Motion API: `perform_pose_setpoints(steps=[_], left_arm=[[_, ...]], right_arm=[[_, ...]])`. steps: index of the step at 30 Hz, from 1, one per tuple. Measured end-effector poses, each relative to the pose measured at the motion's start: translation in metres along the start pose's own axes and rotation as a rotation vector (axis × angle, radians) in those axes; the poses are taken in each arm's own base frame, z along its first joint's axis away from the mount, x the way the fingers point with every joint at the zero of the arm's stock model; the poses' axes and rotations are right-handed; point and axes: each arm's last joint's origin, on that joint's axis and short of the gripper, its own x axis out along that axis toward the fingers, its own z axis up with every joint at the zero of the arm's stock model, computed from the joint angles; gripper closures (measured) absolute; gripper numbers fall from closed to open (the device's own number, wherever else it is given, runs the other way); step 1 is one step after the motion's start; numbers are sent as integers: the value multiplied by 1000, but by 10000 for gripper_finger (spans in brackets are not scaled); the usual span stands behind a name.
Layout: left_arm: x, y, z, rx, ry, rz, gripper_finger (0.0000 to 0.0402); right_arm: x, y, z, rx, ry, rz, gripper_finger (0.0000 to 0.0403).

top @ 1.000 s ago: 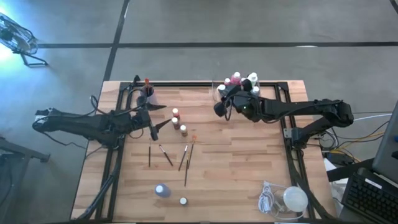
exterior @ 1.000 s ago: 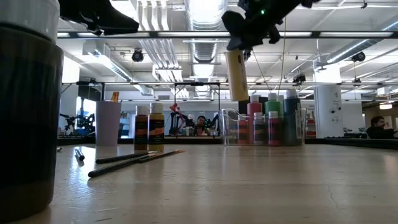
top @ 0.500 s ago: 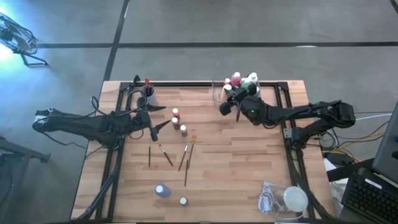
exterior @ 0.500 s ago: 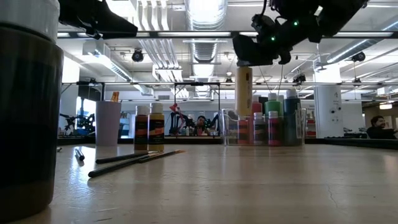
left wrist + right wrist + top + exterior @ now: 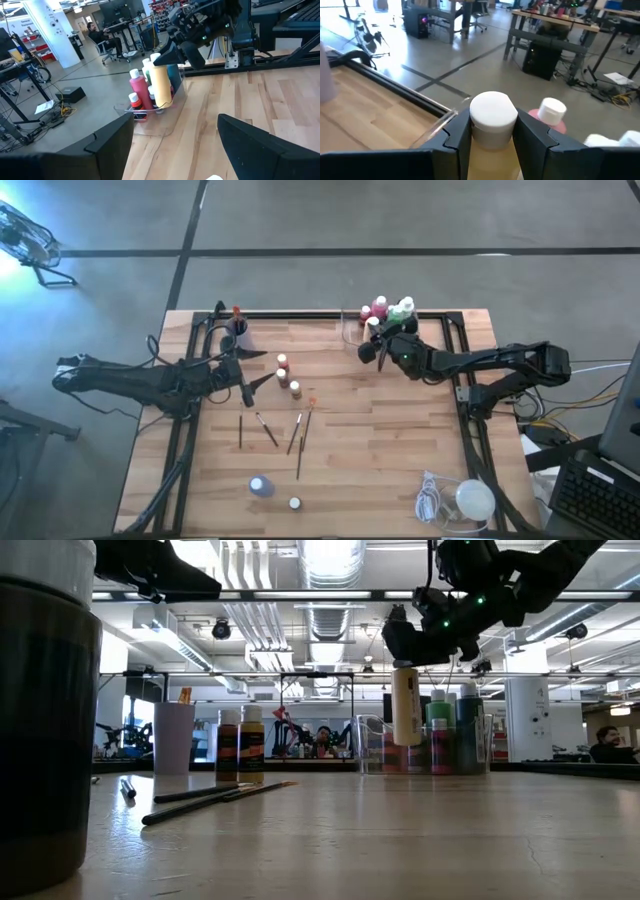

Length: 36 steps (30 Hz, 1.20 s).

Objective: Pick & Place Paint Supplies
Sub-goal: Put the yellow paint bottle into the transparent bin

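Note:
My right gripper is shut on a pale yellow, white-capped bottle and holds it over the near edge of the clear plastic tray at the table's far right. The tray holds pink, green and other bottles. My left gripper is open and empty, hovering left of three bottles that stand on their bases at mid-table. Several thin brushes lie flat nearer the front. A purple bottle and a small white-capped one stand near the front edge. My right gripper pinches the bottle's neck just below its white cap between its two fingers, one on each side. The fingers come nearly level, from the table's right. The bottle hangs upright below them, lifted clear of the table.
A purple cup with a brush in it stands at the far left. A white round lump with a coiled cord lies at the near right corner. Black frame rails run along the table's left and right sides.
My right gripper has carried the yellow bottle toward the table's right, to the tray, and has gone down. The bottle was slightly tilted and now hangs upright, lower and close in front of the tray's bottles.

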Motion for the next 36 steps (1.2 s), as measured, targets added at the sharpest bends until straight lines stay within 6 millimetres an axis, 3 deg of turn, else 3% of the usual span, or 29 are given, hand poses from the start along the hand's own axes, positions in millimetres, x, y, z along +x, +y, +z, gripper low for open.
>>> perform_pose_setpoints(steps=[19,36], left_arm=[[0,0,0,0,0,0,110],[0,0,-1,4,8,-1,110]], right_arm=[[14,-27,-28,65,99,-39,293],[21,-39,-32,92,140,-41,293]])
